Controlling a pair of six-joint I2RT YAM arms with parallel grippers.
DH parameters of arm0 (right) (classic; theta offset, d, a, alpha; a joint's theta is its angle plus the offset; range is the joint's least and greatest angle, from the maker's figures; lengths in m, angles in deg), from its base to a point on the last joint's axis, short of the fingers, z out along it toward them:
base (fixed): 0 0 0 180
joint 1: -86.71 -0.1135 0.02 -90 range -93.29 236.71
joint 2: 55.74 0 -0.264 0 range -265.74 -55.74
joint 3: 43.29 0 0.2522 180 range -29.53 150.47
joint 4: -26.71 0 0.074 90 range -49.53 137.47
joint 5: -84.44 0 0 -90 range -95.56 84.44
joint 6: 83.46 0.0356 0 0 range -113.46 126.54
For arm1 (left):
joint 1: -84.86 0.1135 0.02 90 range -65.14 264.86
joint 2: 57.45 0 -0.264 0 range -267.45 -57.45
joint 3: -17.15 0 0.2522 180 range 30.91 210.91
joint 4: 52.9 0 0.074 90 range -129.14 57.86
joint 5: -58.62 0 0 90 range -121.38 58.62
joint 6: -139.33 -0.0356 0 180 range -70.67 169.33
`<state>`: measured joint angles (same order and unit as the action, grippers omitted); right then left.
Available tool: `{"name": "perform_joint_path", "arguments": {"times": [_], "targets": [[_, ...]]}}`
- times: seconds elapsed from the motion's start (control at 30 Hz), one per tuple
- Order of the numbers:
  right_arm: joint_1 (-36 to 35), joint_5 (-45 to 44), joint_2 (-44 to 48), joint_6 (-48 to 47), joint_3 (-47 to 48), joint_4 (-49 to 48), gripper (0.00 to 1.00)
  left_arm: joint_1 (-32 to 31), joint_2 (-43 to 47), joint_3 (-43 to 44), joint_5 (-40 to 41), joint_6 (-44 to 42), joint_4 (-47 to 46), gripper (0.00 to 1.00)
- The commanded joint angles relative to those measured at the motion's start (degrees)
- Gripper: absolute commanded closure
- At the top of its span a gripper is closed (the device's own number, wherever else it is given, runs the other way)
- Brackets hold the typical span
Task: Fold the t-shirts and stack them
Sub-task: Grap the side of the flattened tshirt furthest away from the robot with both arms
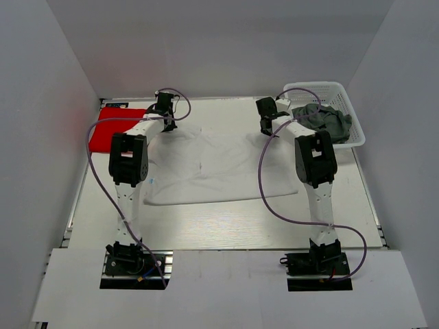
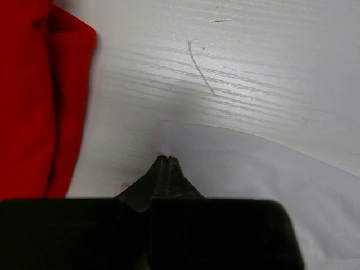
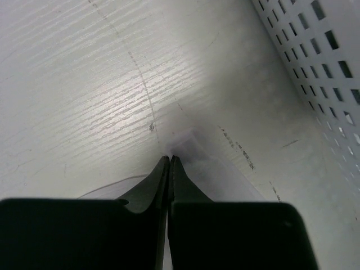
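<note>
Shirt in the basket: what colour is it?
The shirt is dark grey; the top external view shows it best.

I see a pale wood-grain table (image 1: 226, 226) boxed in by plain white walls (image 1: 48, 137) along its left, far and right edges. A white board (image 1: 226, 291) covers its near edge. The light is even and soft.

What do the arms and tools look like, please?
The left arm and right arm have white links and boxy black joints. A purple cable loops along each. The left tool and right tool are black, fingers tapering to thin tips.
</note>
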<state>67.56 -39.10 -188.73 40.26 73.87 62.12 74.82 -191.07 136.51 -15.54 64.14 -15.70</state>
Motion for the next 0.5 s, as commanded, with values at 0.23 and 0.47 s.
{"name": "perform_joint_path", "arguments": {"times": [0.23, 0.47], "targets": [[-0.44, -1.88, 8.09, -1.46, -6.44, -1.52, 1.0, -0.06, 15.49, -9.7, 0.25, 1.62, -5.07, 1.0], [-0.62, -0.12, 18.8, -2.78, -18.56, -7.67, 1.0, -1.21, 23.75, -21.56, 3.95, 6.88, -6.13, 1.0]]}}
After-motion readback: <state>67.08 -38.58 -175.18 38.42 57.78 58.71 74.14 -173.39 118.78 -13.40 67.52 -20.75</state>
